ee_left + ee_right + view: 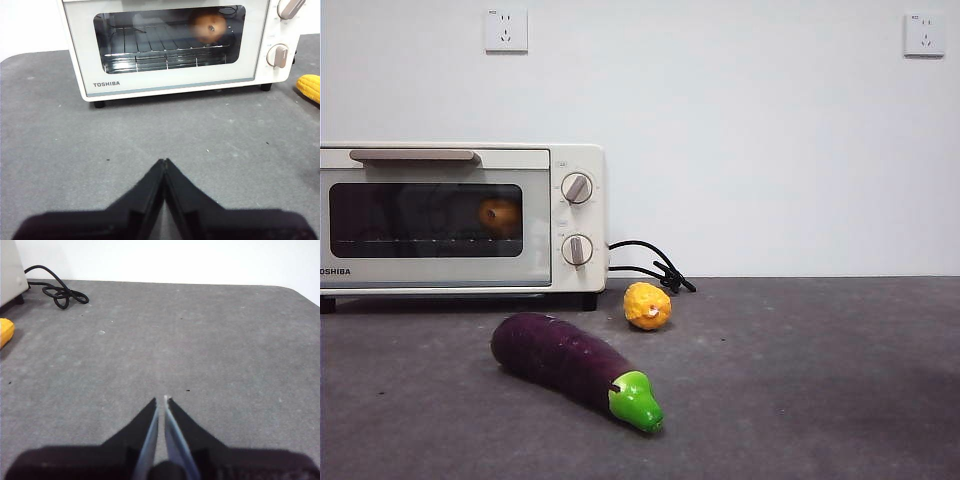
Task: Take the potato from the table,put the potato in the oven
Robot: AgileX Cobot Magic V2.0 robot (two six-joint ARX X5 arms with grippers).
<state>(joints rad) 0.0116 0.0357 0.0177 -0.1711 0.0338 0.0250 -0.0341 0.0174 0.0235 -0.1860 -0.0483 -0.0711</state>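
Observation:
The brown-orange potato (500, 215) (210, 26) lies on the wire rack inside the cream-white oven (570, 160) (75, 60), behind its closed dark glass door, toward the knob side. In the left wrist view my left gripper (164, 161) is shut and empty, hovering over the grey table (150, 130) a little in front of the oven door. My right gripper (161, 399) is shut and empty too, over bare table (200, 340) off to the oven's right. Neither gripper shows in the front view.
A purple eggplant (565, 365) with a green stem lies in front of the oven. A bumpy yellow-orange fruit (647, 306) (310, 87) (4, 331) sits beside the oven's right corner. The black cord (650, 265) (57, 292) coils behind it.

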